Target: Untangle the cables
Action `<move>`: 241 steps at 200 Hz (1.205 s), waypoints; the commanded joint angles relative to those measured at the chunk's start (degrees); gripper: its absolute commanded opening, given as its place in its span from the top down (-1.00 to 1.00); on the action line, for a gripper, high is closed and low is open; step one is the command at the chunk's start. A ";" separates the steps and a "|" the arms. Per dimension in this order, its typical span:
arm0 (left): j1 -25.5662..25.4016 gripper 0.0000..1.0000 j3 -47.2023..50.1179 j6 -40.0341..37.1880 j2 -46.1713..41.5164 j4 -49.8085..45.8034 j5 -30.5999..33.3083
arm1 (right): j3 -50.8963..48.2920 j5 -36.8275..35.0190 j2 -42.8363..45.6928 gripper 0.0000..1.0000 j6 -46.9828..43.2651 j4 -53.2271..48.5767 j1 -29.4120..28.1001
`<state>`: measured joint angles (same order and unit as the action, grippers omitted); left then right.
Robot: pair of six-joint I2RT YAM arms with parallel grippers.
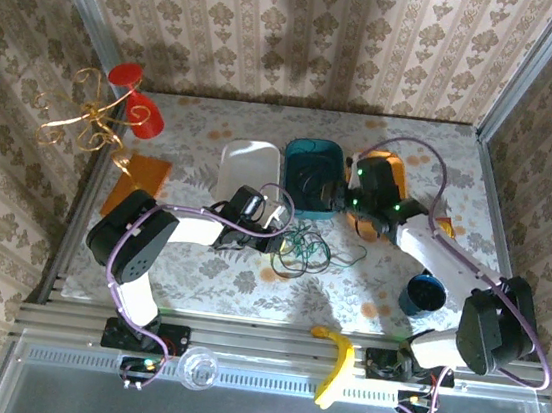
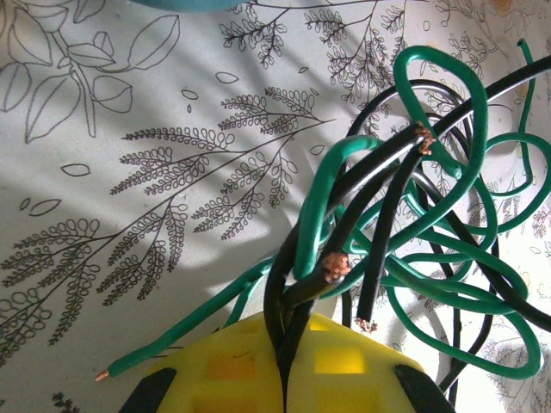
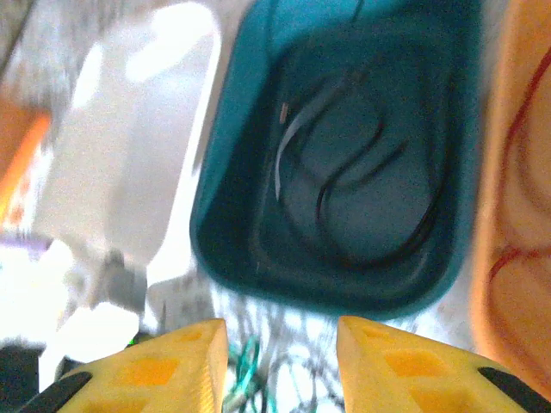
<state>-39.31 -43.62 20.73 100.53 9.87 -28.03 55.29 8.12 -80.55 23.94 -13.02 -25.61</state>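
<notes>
The cables lie in a loose green and black tangle (image 1: 301,252) on the flowered table, in front of the trays. My left gripper (image 1: 278,221) sits at the tangle's left edge. In the left wrist view this left gripper (image 2: 288,331) is shut on a black cable (image 2: 379,224) that runs up between its yellow fingers. Green cable (image 2: 448,284) loops around it. My right gripper (image 1: 337,202) hovers over the teal tray's near end. It stands open (image 3: 281,344) with nothing between the fingers. Another black cable (image 3: 324,200) lies coiled in the teal tray (image 3: 215,206). A red cable (image 3: 502,260) shows in the orange tray.
A white tray (image 1: 249,166), the teal tray (image 1: 303,151) and an orange tray (image 1: 398,164) stand side by side at the back. A blue cup (image 1: 424,293) sits near the right arm, a banana (image 1: 335,360) on the front rail. Red cups (image 1: 139,107) and a gold wire stand (image 1: 85,118) are at the far left.
</notes>
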 commanded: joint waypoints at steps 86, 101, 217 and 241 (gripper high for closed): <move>-0.86 1.00 0.55 -1.93 3.71 -7.10 3.25 | 1.10 15.20 -12.05 -0.02 -2.06 -1.10 -5.85; -0.85 1.00 0.47 -2.01 3.71 -7.21 3.38 | 0.90 16.01 -11.92 -0.02 -2.03 -0.13 -6.12; -1.20 1.00 0.20 -1.99 3.65 -7.57 3.76 | 0.80 17.73 -13.22 0.06 -0.60 3.31 -6.17; -1.33 1.00 0.11 -2.19 3.53 -7.78 3.96 | 1.15 17.33 -15.06 0.19 0.89 5.61 -6.20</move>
<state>-39.79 -44.56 19.75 100.92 9.17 -27.49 54.98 24.91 -93.58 23.14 -9.78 -31.46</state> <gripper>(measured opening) 0.056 0.447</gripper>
